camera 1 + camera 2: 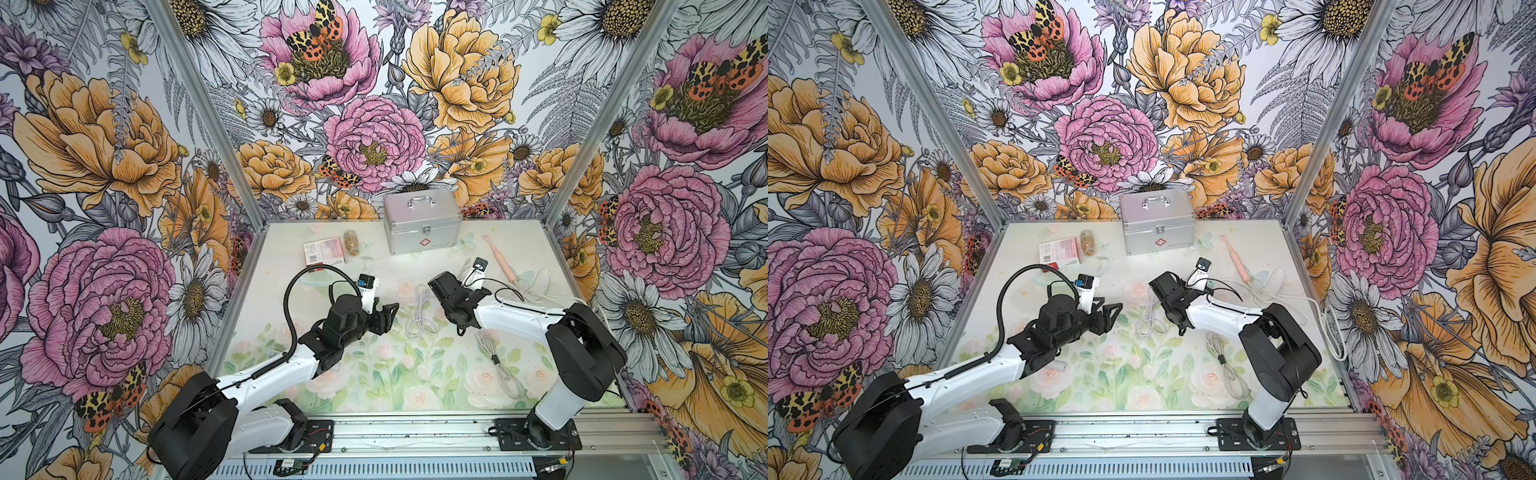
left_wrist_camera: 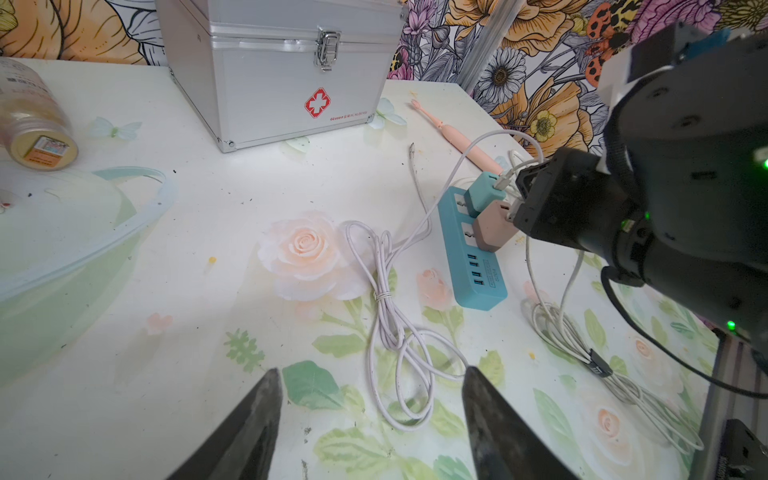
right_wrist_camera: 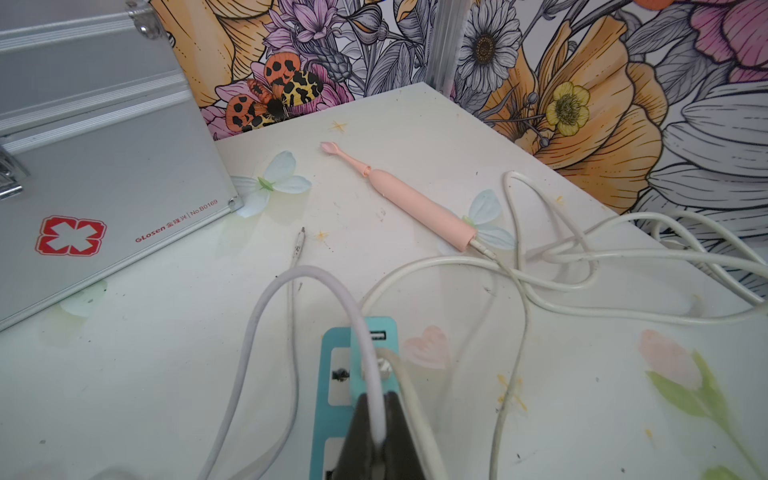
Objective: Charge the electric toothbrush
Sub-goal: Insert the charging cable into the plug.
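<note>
Toothbrush lies on counter beyond right tool, lead fitted in its base. That tool is clenched on cable directly above strip, likely to seat a plug. Left tool hangs released, clear.

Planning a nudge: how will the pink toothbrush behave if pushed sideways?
The pink toothbrush looks round and slim, so it probably rolls. The white cable plugged in its base may tug or pivot it.
</note>
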You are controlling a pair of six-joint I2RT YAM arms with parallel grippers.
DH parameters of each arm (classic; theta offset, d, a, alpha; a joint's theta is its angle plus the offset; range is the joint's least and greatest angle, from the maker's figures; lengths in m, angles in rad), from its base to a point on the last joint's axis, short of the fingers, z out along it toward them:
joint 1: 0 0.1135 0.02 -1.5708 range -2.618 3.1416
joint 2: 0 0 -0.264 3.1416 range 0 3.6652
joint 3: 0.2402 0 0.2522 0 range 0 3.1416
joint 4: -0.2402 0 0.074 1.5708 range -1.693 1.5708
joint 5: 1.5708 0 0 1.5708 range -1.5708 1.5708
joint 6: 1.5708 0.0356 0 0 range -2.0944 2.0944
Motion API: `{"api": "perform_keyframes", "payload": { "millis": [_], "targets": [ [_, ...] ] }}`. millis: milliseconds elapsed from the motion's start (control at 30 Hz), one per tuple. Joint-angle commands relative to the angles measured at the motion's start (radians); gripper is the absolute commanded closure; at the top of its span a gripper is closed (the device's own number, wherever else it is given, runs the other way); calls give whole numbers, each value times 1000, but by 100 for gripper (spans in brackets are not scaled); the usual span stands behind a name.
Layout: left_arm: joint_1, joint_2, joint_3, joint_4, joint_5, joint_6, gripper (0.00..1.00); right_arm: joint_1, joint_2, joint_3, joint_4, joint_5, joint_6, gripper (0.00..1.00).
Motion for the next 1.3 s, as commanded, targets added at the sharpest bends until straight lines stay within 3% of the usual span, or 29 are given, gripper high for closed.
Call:
{"api": "perform_keyframes", "payload": {
  "millis": [0, 400, 800, 1267],
  "targets": [
    [9, -27, -25, 27, -27, -6, 31, 19, 33, -16, -33, -95, 10, 100],
    [10, -38, -27, 27, -31, -12, 31, -44, 83, -109, -135, -393, 95, 100],
    [11, -3, -4, 30, -39, -7, 30, -85, 62, -134, -167, -604, 19, 100],
    [12, -4, 3, 28, -31, -8, 30, -112, 21, -195, -250, -657, 23, 100]
  ]
}}
